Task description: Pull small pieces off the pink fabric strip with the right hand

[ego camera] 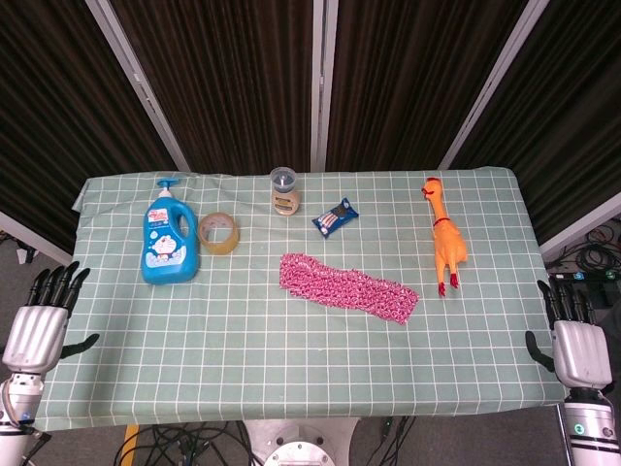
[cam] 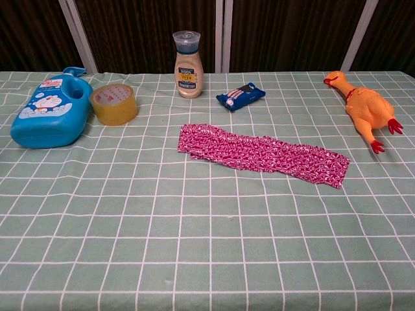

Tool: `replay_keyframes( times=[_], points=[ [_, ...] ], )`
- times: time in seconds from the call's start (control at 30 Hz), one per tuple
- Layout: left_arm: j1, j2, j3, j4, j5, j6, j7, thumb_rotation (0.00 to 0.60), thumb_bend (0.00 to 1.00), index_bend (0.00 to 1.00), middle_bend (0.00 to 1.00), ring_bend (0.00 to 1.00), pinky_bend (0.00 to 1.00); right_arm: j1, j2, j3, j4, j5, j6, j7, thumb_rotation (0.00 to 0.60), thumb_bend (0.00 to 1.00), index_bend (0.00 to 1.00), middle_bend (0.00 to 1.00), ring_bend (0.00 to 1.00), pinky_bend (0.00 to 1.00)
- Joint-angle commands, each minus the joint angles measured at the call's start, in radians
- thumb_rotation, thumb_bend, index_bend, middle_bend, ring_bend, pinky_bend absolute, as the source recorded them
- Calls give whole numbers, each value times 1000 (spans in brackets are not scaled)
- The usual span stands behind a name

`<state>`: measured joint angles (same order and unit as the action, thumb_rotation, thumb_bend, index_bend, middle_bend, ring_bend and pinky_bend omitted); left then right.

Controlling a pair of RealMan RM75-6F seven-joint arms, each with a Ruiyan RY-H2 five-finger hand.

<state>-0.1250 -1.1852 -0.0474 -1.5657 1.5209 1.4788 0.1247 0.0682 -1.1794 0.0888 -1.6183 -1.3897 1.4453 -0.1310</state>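
The pink fabric strip [ego camera: 348,287] [cam: 261,154] lies flat on the green checked tablecloth, running from centre toward the right. My right hand [ego camera: 576,347] hangs off the table's right front corner, fingers apart and holding nothing, well away from the strip. At the left front corner my left hand [ego camera: 39,326] is likewise open and empty. Neither hand shows in the chest view.
A blue detergent bottle [ego camera: 169,238] and a tape roll [ego camera: 218,232] stand at the back left. A small jar [ego camera: 284,190] and a blue snack packet [ego camera: 335,217] sit behind the strip. A rubber chicken [ego camera: 444,236] lies at the right.
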Motion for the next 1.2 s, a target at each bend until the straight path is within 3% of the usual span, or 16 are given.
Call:
replay_keyframes(
  times=[0.03, 0.07, 0.1, 0.13, 0.17, 0.23, 0.37, 0.5, 0.73, 0.97, 1.2],
  points=[
    [1, -10, 4, 10, 0, -3, -2, 600, 91, 18, 0, 0, 45, 1, 5, -7, 8, -13, -2, 2, 600, 566, 0, 0, 0, 0],
    [1, -15, 6, 14, 0, -4, -5, 600, 91, 18, 0, 0, 46, 1, 4, -7, 16, -15, 0, -4, 600, 663, 0, 0, 0, 2],
    [1, -22, 9, 20, -2, -9, -9, 600, 91, 18, 0, 0, 45, 2, 0, -4, 27, -15, 5, -18, 600, 812, 0, 23, 31, 75],
    [1, -25, 12, 25, -2, -13, -13, 600, 91, 18, 0, 0, 45, 3, -4, -1, 33, -14, 8, -25, 600, 880, 0, 101, 128, 214],
    [0, -28, 15, 30, -2, -17, -15, 600, 91, 18, 0, 0, 45, 4, -8, 0, 33, -12, 7, -24, 600, 902, 0, 258, 296, 391],
    [1, -32, 18, 44, -2, -19, -21, 600, 91, 18, 0, 0, 45, 13, 1, -13, 14, -1, -39, -7, 600, 920, 0, 556, 597, 620],
    [7, -42, 18, 67, -11, -17, -50, 600, 91, 18, 0, 0, 46, 33, -12, -31, 18, -8, -80, -64, 600, 997, 0, 754, 757, 730],
    [10, -49, 25, 87, -11, -20, -61, 600, 91, 17, 0, 0, 45, 56, -30, -45, 10, -5, -130, -106, 600, 1000, 0, 845, 819, 771],
    [16, -54, 22, 109, -26, -22, -89, 600, 91, 18, 0, 0, 46, 119, -81, -54, -20, 31, -244, -207, 600, 1000, 0, 871, 838, 773],
    [9, -52, 22, 102, -25, -33, -82, 600, 91, 18, 0, 0, 46, 252, -133, -27, -58, 259, -441, -485, 600, 1000, 39, 877, 839, 776],
    [-5, -42, 14, 90, -55, -73, -72, 600, 91, 19, 0, 0, 46, 370, -199, 17, -57, 433, -512, -594, 600, 1000, 125, 878, 839, 776]
  ],
)
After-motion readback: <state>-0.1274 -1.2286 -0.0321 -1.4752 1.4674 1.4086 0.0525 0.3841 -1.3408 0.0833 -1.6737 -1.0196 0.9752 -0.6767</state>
